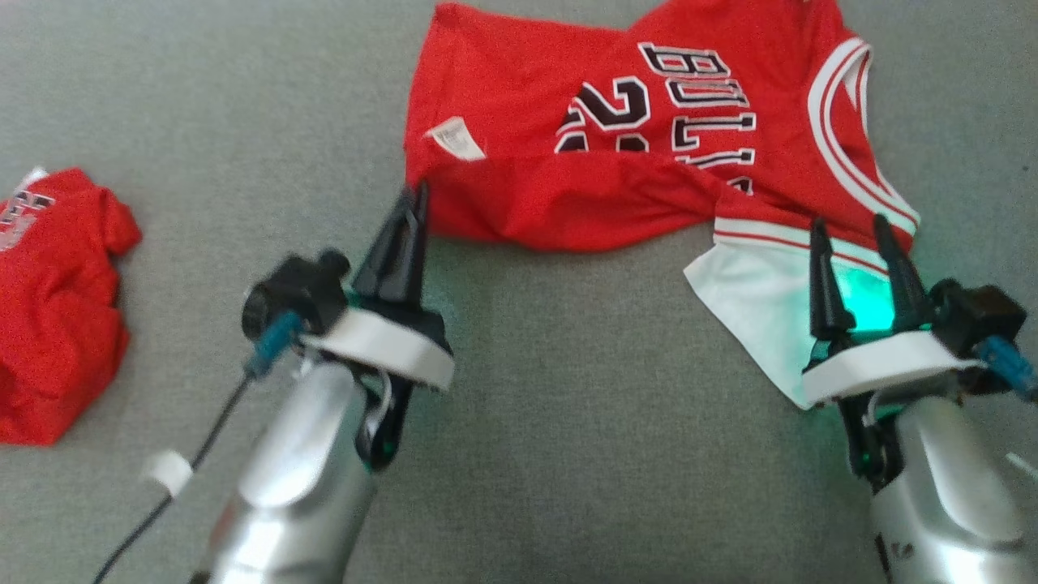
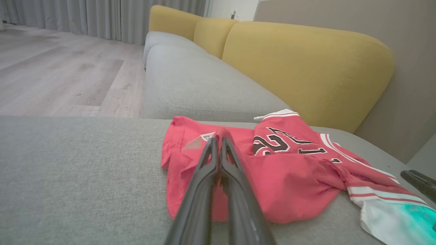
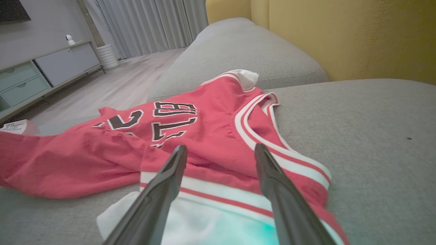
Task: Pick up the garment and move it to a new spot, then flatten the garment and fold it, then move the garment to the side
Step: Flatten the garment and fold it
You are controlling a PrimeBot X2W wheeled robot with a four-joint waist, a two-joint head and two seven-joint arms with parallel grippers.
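Note:
The garment [image 1: 519, 89] is a red basketball jersey with black-and-white lettering, lying crumpled on the grey sofa seat [image 1: 568, 422]. My left gripper [image 1: 415, 196] is shut on its near left corner, just below a white label [image 1: 456, 138]. In the left wrist view a small fold of red cloth is pinched at the closed tips of that gripper [image 2: 219, 135]. My right gripper [image 1: 849, 231] stands open over the jersey's white-trimmed near right end [image 1: 750, 300], the striped band [image 3: 218, 194] running crosswise beneath both fingers. A green glow falls on the white cloth there.
A second red garment [image 1: 57, 316] lies bunched at the seat's left. Yellow back cushions [image 2: 299, 68] rise behind the jersey. Wooden floor [image 2: 51, 68] and a low cabinet [image 3: 34, 78] lie beyond the sofa. A black cable [image 1: 162, 503] hangs by my left forearm.

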